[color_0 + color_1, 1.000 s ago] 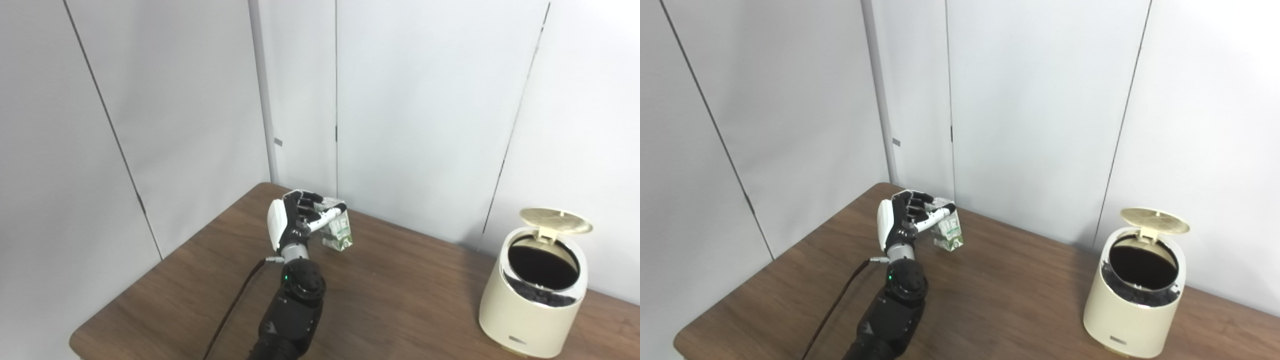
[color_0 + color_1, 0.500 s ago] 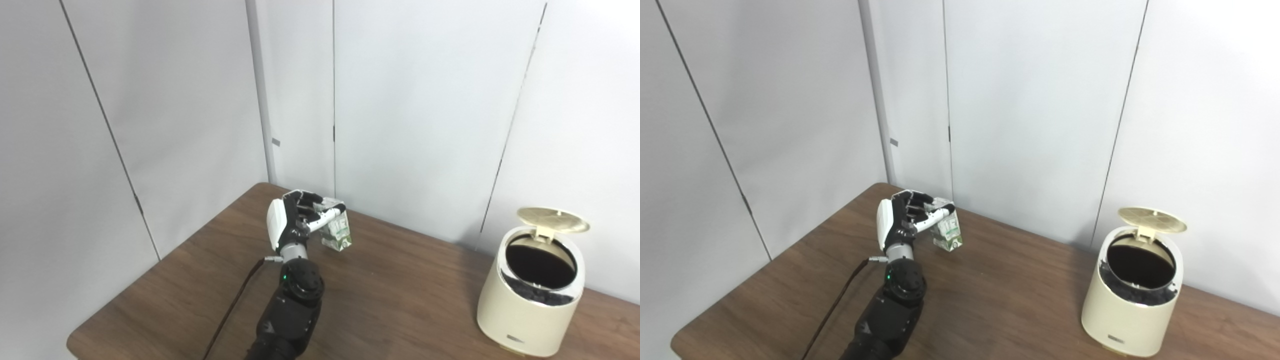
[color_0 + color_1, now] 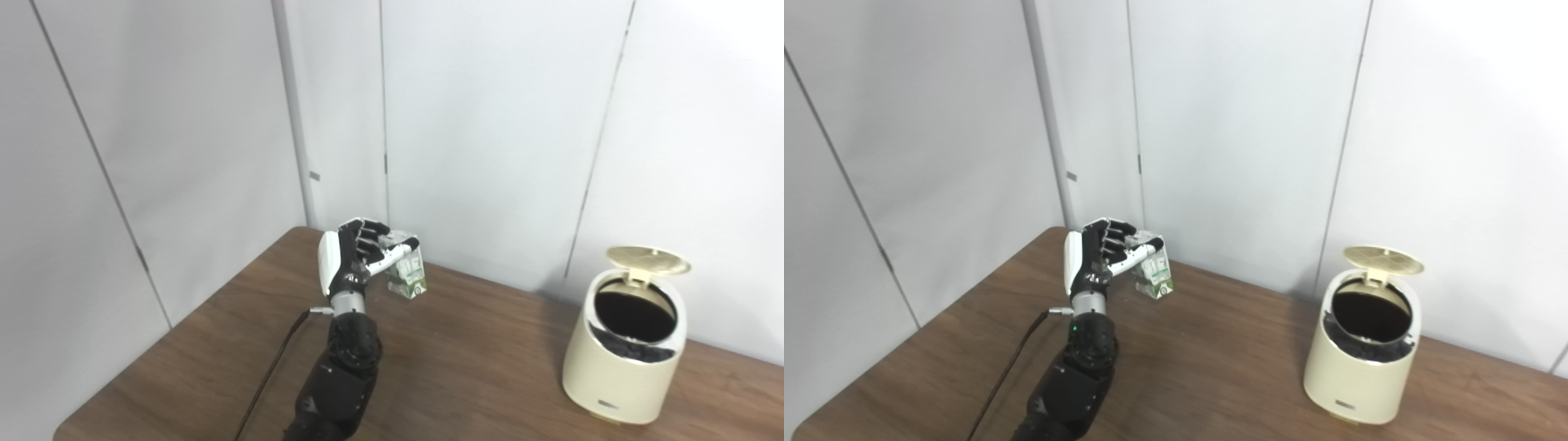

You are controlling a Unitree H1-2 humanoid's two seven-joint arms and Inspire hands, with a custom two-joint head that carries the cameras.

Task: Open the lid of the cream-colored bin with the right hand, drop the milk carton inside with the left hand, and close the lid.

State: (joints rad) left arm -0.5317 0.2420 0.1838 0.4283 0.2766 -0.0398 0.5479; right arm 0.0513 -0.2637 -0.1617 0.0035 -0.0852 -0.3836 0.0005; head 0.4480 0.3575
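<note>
Compared with a second ago, the whole scene sits further left in both views, so the camera has turned; against the table, the left hand (image 3: 354, 260) and its load look much where they were, perhaps a shade higher. That hand is grasping the milk carton (image 3: 407, 274), fingers curled over its top and thumb across its near face, and the carton seems to hang just off the wood, though whether its base touches cannot be told. From the middle of the brown table (image 3: 471, 367), the carton lies at about ten o'clock, near the back edge, and the cream-colored bin (image 3: 618, 373) stands at about three o'clock, well apart from the carton. On the bin, the lid (image 3: 647, 260) is tipped up on its rear hinge, at twelve o'clock on the rim, baring a dark liner (image 3: 1371, 315) inside. A dark cable (image 3: 269, 373) trails from the left wrist toward seven o'clock, down to the near edge. No right hand appears in either view. White wall panels (image 3: 490, 135) rise behind the table.
</note>
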